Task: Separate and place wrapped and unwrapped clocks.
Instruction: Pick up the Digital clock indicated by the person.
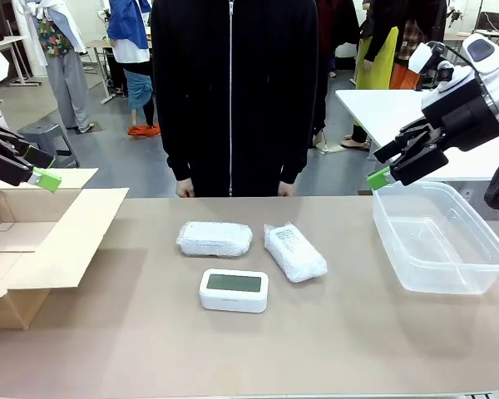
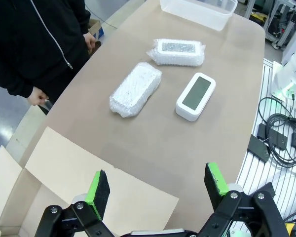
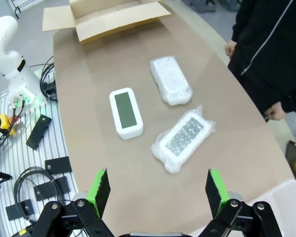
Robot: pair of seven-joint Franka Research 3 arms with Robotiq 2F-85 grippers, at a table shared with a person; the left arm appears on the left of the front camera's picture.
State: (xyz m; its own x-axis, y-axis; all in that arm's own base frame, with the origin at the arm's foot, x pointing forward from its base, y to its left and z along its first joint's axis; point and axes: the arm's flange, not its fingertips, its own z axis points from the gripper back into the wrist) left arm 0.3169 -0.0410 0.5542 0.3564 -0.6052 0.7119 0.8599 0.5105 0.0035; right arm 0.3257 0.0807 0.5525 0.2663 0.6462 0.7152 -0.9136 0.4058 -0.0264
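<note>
1. Clocks lie mid-tabletop (image 1: 133, 349): left wrapped clock (image 1: 214, 238) and right wrapped clock (image 1: 294, 251) side by side, with the bare clock (image 1: 234, 290) just in front, screen up.
2. Sorting looks not yet begun; the bin (image 1: 441, 237) holds nothing.
3. Left fingers (image 1: 46, 179) hang over the box (image 1: 41, 241), spread wide and empty. Right fingers (image 1: 379, 178) hover by the bin's rim, likewise wide and empty.
4. All three clocks lie well apart from both. Next, probably, one arm reaches in and lowers its fingers astride a clock's narrow width.

No text is legible; print on one wrapped clock (image 3: 182, 137) is too blurred.
</note>
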